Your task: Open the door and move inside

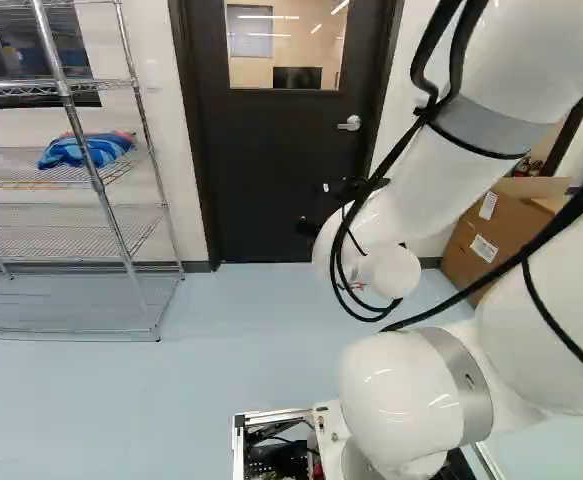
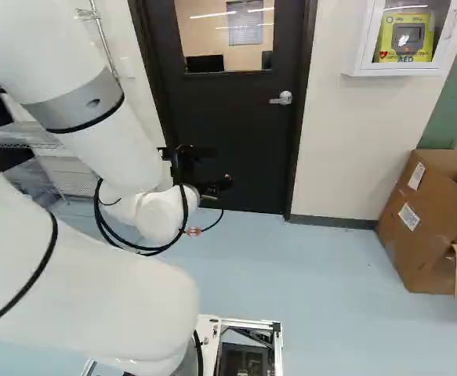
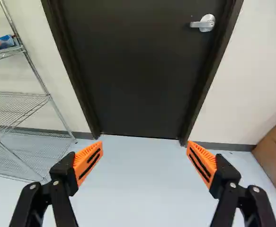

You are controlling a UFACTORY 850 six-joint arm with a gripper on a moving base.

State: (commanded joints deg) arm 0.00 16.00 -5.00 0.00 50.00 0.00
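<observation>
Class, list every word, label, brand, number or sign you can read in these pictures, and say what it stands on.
"AED": on the yellow unit in the white wall cabinet.
White labels on the cardboard box: print too small to read.
No other text is readable.

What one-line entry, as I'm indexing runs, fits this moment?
door: closed | lever handle: untouched | gripper: open, nothing between fingers, facing door | not yet done: opening, moving inside
</observation>
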